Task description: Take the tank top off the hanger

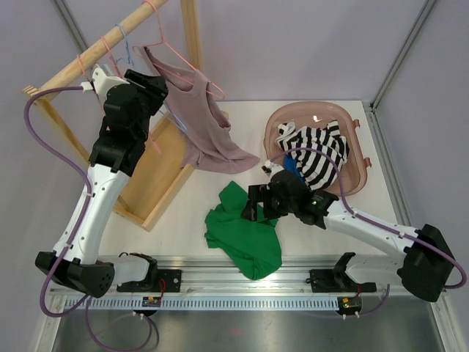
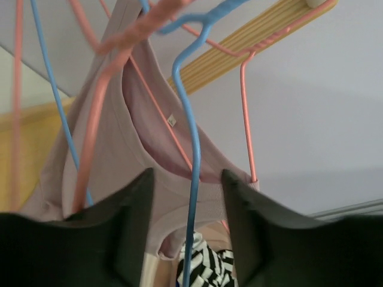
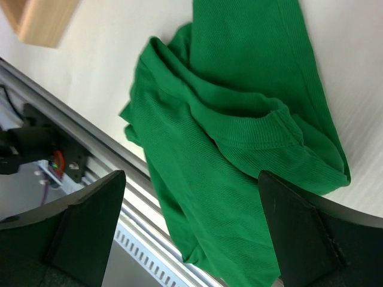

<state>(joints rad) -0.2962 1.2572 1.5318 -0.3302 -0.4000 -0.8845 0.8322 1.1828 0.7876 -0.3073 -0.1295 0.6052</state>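
While the mauve tank top (image 1: 209, 125) hangs from a pink hanger (image 2: 96, 128) on the wooden rail (image 1: 95, 51), its lower half trails down onto the table (image 1: 183, 231), so the garment is not yet off. The left arm is lifted to the rail, presumably to work at a strap and the hanger's shoulder. In the left wrist view the left gripper (image 2: 187, 179) has its 2 fingers parted and pinches nothing. The wire of a blue hanger (image 2: 192, 143) runs down through the gap, touching neither finger as far as can be seen, and the tank top's neckline lies just behind. That placement suggests the jaws are lined up near the collar, but with the blue wire in the way, closing there risks catching the wrong hanger.

The right gripper (image 3: 191, 176) hovers low over a crumpled green shirt (image 1: 245, 227), jaws spread wide and holding nothing. It appears about to grasp the shirt. A striped garment (image 1: 319, 150) lies in the pink basket (image 1: 352, 176), well apart from the rail. The tank top looks to be left hung up, with both straps on the hanger.
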